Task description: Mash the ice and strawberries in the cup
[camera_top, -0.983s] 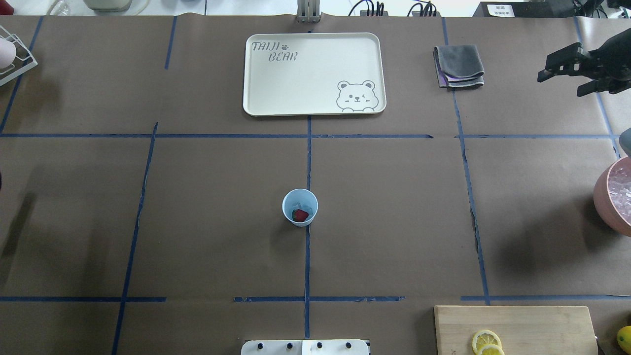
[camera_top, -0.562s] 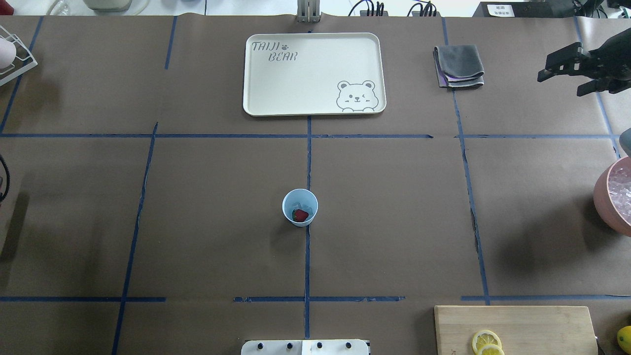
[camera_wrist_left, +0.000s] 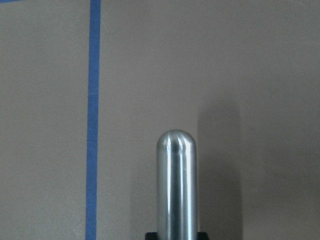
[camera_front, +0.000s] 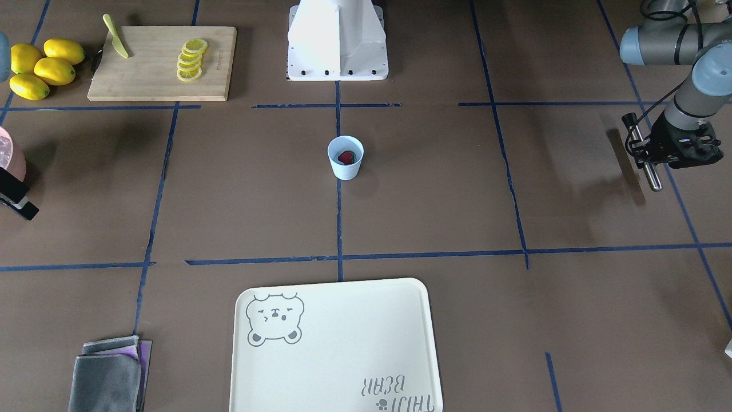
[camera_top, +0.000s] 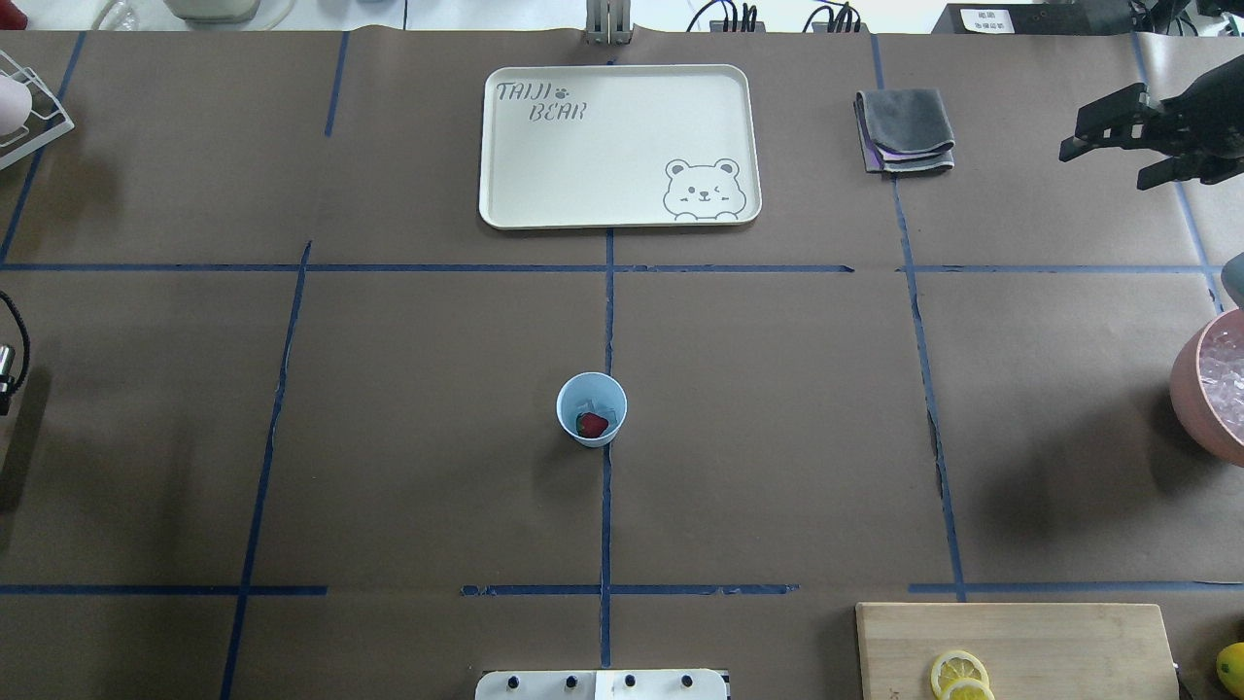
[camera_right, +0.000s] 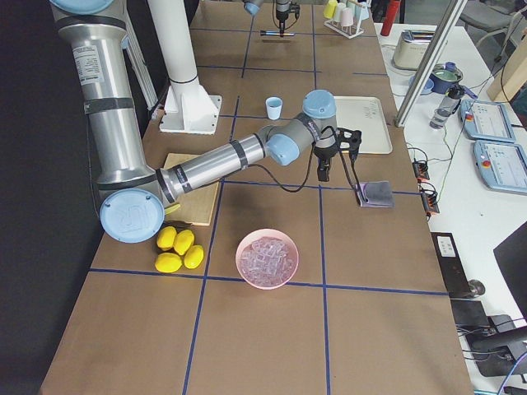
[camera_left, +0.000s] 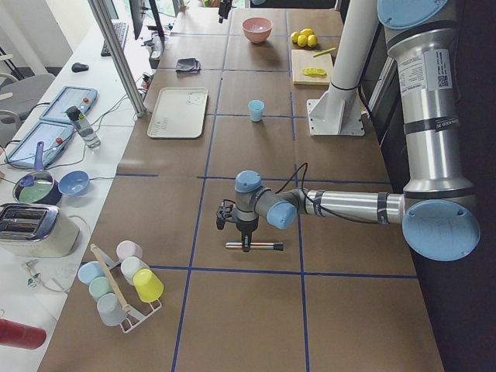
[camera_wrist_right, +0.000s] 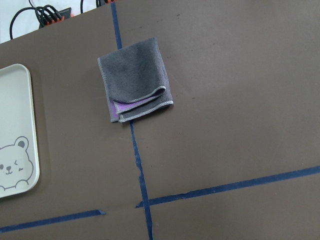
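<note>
1. At table centre the cup [camera_top: 591, 408] holds the strawberry [camera_top: 592, 424] and ice [camera_top: 604, 399]. The fruit looks whole, so I judge nothing is mashed yet.
2. My left gripper [camera_front: 649, 154] is clamped on a metal rod [camera_wrist_left: 176, 185] at the table's left end, well apart from the cup. Setting it down comes next; mashing remains.
3. My right gripper [camera_top: 1108, 146] hangs empty, jaws apart, near the cloth [camera_top: 904, 126].
4. Surface is brown paper [camera_top: 777, 437] with a blue tape [camera_top: 607, 321] grid; tray [camera_top: 622, 216], board [camera_top: 1069, 632] and pink bowl [camera_top: 1191, 389] sit on it. A bench [camera_left: 77, 155] with gear runs alongside.
</note>
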`<state>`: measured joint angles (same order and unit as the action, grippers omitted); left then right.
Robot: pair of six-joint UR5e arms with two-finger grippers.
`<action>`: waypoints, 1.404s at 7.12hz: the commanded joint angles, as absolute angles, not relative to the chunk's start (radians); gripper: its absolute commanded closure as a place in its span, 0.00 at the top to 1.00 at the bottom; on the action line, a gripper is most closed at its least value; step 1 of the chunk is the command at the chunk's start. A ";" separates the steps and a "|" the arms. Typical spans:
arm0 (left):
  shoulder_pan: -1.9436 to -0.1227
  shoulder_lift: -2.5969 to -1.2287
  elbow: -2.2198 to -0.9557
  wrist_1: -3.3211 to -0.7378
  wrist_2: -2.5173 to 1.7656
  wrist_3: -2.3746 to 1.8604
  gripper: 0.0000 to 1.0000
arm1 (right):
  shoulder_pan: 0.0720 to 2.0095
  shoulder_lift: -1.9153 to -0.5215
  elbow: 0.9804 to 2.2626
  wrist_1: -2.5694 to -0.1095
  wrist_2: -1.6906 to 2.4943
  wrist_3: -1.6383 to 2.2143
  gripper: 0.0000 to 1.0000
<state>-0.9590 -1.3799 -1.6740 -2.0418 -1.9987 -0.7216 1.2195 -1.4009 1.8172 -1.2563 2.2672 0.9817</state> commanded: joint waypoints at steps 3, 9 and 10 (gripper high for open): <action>-0.956 -1.393 -1.657 -2.043 -1.997 -0.718 0.08 | 1.220 -1.401 1.818 -1.256 2.266 0.982 1.00; -0.954 -1.410 -1.631 -2.045 -1.996 -0.689 0.70 | 1.220 -1.401 1.821 -1.256 2.266 0.982 1.00; -0.954 -1.410 -1.632 -2.045 -1.997 -0.689 0.77 | 1.220 -1.399 1.821 -1.256 2.267 0.982 1.00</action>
<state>-0.9546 -1.4097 -1.6310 -2.0446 -1.9966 -0.6889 1.2195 -1.4000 1.8203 -1.2563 2.2661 0.9818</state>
